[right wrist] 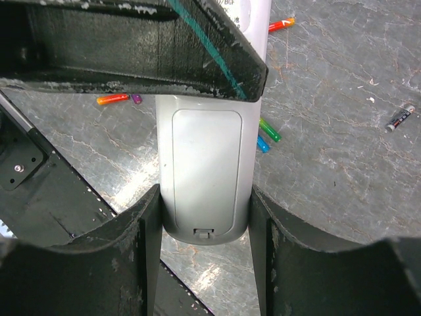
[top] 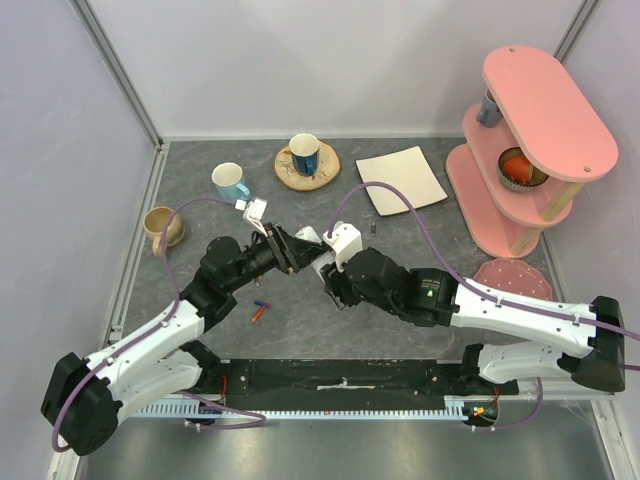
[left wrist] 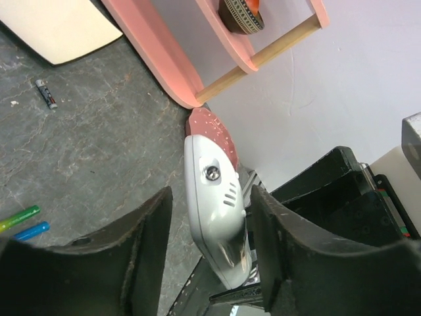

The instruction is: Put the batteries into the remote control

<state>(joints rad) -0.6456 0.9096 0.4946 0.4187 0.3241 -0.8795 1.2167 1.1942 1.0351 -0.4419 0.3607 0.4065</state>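
The right hand [right wrist: 205, 197] is holding the remote [right wrist: 204, 171] between its two fingers, and both fingers are pressing on the long sides of the white body. The remote is up in the air above the counter [top: 330, 335], near the middle, where the two arms are meeting. In the right wrist view its back is facing the camera, and the battery cover is sitting closed on it. The left hand [left wrist: 212, 197] is standing half wide around the other end of the remote. In the left wrist view the remote is showing edge-on between the fingers, with a clear gap to one finger [left wrist: 141, 250]. At the other finger I cannot tell whether it is touching. One left finger is crossing over the top of the remote in the right wrist view. The batteries [top: 260, 309] are lying loose on the counter, under and just in front of the hands. A green one [right wrist: 270, 130] and a blue one [right wrist: 262, 143] are lying side by side. An orange one [right wrist: 112, 99] is lying apart from them with a purple one [right wrist: 137, 99] just beside its end, and one more orange one [right wrist: 281, 25] is lying near the remote. A dark battery [right wrist: 400, 118] is lying alone, well apart from these, near the white plate [top: 400, 178]. The pink shelf [top: 530, 130] is standing at the right.
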